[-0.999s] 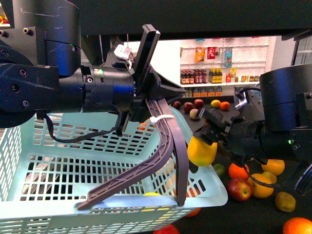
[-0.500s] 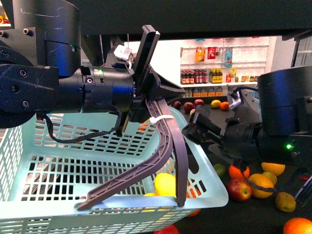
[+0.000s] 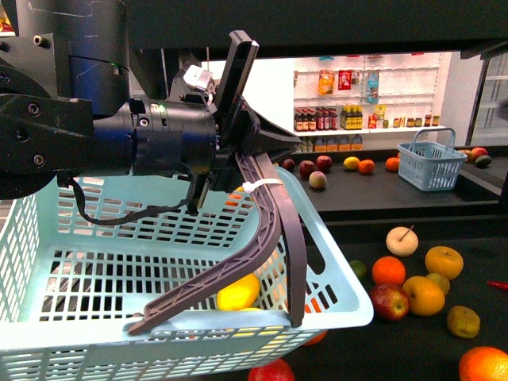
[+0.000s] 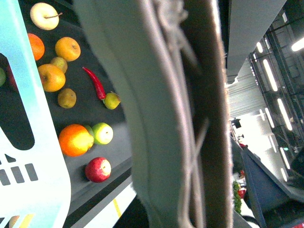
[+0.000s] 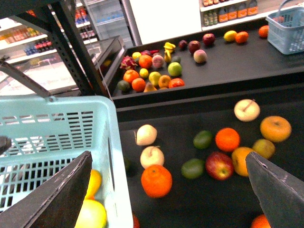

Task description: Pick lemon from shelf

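Observation:
My left gripper (image 3: 240, 176) is shut on the dark basket handle (image 3: 274, 238) and holds the pale teal basket (image 3: 95, 238) up in front of the shelf (image 3: 484, 294). The handle (image 4: 142, 109) fills the left wrist view. A yellow lemon (image 3: 238, 291) lies on the basket floor behind the handle. The right wrist view shows two yellow fruits (image 5: 94, 183) inside the basket wall (image 5: 111, 156); I cannot tell which of them is the lemon. My right gripper (image 5: 168, 192) is open with nothing between its fingers, over the shelf's dark tray (image 5: 175, 123) beside the basket. It is out of the front view.
Oranges (image 3: 388, 271), apples (image 3: 390, 302) and other loose fruit lie on the lower tray. A small blue basket (image 3: 431, 167) and more fruit (image 5: 156, 71) sit on the upper tray. Perforated uprights (image 5: 71, 42) stand behind the basket. White wall shelves of bottles (image 3: 349, 119) are far behind.
My right gripper held the lemon at the basket's rim, let it go, and has drawn back out of the front view. The lemon now lies in the basket.

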You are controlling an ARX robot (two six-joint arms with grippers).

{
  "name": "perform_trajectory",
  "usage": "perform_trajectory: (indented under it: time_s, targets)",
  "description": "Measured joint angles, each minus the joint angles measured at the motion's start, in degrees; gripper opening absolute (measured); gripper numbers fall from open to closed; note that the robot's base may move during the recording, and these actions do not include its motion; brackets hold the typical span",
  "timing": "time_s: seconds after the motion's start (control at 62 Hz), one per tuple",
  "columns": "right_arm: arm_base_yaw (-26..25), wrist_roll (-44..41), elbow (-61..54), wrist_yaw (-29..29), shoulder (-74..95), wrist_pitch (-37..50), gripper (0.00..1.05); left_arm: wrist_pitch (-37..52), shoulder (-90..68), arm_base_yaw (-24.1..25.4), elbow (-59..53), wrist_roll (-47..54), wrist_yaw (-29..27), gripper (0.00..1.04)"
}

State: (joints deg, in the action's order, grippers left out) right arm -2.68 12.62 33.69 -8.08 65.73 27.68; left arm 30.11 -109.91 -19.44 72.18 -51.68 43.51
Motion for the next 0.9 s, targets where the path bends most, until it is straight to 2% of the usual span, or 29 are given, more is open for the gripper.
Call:
perform_trajectory:
  time_s: [0.113, 0.161, 0.21, 0.242, 0.451, 0.5, 0.613, 0.758, 0.903]
  targets:
    - [-2.43, 0.00, -6.51, 0.81, -14.84, -10.01, 0.97, 0.00, 0.00, 0.00, 0.00, 0.00, 0.02, 0.06]
    - [-2.03, -1.01, -9.99, 2.78, -24.11, -16.35, 0.97, 0.00, 0.00, -0.02, 0.00, 0.02, 0.00, 0.06]
    - [-1.07, -2.08, -11.91, 4.42, -29.09, -18.99, 0.97, 0.00, 0.00, -0.02, 0.00, 0.00, 0.02, 0.06]
    - [0.66, -4.63, -14.47, 7.06, -33.90, -18.99, 0.90, 0.00, 0.00, -0.02, 0.00, -0.02, 0.02, 0.06]
    - [2.47, -11.04, -25.73, 7.89, -56.89, -28.57, 0.56, 0.00, 0.00, 0.00, 0.00, -0.07, 0.04, 0.06]
    - [2.47, -11.26, -26.71, 7.93, -58.71, -28.72, 0.50, 0.00, 0.00, -0.04, 0.00, -0.02, 0.04, 0.06]
    - [2.47, -12.07, -28.24, 7.93, -60.65, -28.63, 0.25, 0.00, 0.00, -0.07, 0.00, -0.04, 0.00, 0.06]
    - [2.47, -12.33, -29.22, 7.89, -61.66, -28.39, 0.02, 0.00, 0.00, -0.04, 0.00, -0.02, 0.00, 0.06]
    - [2.47, -12.41, -30.12, 7.91, -62.38, -28.20, 0.03, 0.00, -0.02, -0.07, 0.00, -0.02, 0.00, 0.06]
